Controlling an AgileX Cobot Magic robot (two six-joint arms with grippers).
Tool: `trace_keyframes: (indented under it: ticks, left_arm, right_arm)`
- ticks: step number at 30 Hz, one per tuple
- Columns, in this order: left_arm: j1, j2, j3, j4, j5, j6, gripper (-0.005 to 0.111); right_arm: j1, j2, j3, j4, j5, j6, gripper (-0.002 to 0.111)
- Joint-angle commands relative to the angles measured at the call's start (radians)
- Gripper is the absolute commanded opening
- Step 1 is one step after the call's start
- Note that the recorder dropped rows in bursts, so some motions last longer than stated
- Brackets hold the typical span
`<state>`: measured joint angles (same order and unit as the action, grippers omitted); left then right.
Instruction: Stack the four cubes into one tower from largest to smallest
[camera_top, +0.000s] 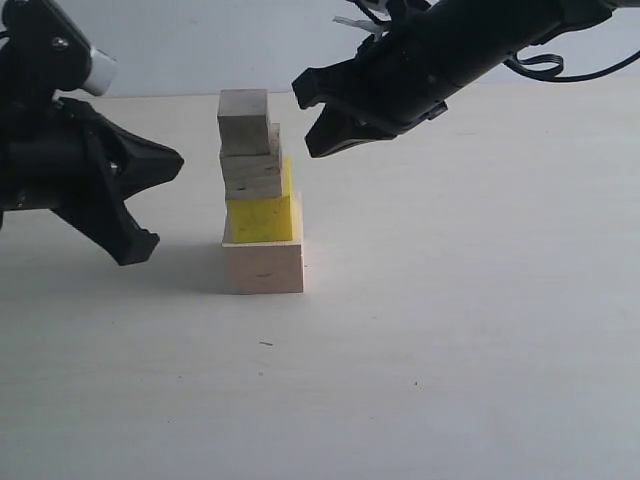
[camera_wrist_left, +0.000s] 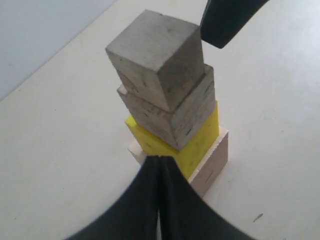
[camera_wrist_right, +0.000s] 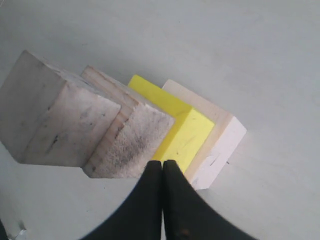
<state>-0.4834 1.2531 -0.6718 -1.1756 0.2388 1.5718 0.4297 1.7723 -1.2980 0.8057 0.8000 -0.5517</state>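
The four cubes stand as one tower in the middle of the table. The large pale wood cube (camera_top: 263, 267) (camera_wrist_left: 212, 167) (camera_wrist_right: 220, 142) is at the bottom, with the yellow cube (camera_top: 262, 216) (camera_wrist_left: 200, 145) (camera_wrist_right: 185, 132) on it. Above come a small pale wood cube (camera_top: 252, 173) (camera_wrist_left: 175, 112) (camera_wrist_right: 127, 142) and a slightly smaller one (camera_top: 244, 120) (camera_wrist_left: 155, 55) (camera_wrist_right: 50, 120), each set a little off-centre. My left gripper (camera_top: 150, 175) (camera_wrist_left: 159, 159) is shut and empty, left of the tower and clear of it. My right gripper (camera_top: 330, 110) (camera_wrist_right: 163, 162) is shut and empty, up and right of the top cube.
The pale table (camera_top: 450, 350) runs back to a light wall (camera_top: 200, 40). The right arm's dark body and cables (camera_top: 540, 60) hang over the table at the upper right.
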Motion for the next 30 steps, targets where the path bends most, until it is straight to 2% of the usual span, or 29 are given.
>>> trace_keyframes:
  ticks: [1, 6, 10, 20, 30]
  left_arm:
    - [-0.005, -0.116, 0.061, -0.005, -0.036, -0.086, 0.0]
    - [-0.005, -0.244, 0.098, -0.005, -0.054, -0.23, 0.0]
    - [-0.005, -0.358, 0.1, -0.005, -0.013, -0.293, 0.0]
    - [-0.005, -0.691, 0.1, -0.005, 0.013, -0.451, 0.0]
    - [-0.005, -0.884, 0.1, 0.022, 0.06, -0.451, 0.0]
  right_arm:
    - [0.0, -0.104, 0.077, -0.006, -0.118, 0.003, 0.0]
    - [0.0, -0.315, 0.209, -0.105, -0.282, -0.002, 0.0]
    - [0.0, -0.521, 0.297, -0.111, -0.335, -0.032, 0.0]
    - [0.0, -0.937, 0.437, -0.111, -0.317, -0.028, 0.0]
    - [0.0, -1.07, 0.443, -0.111, -0.187, -0.022, 0.0]
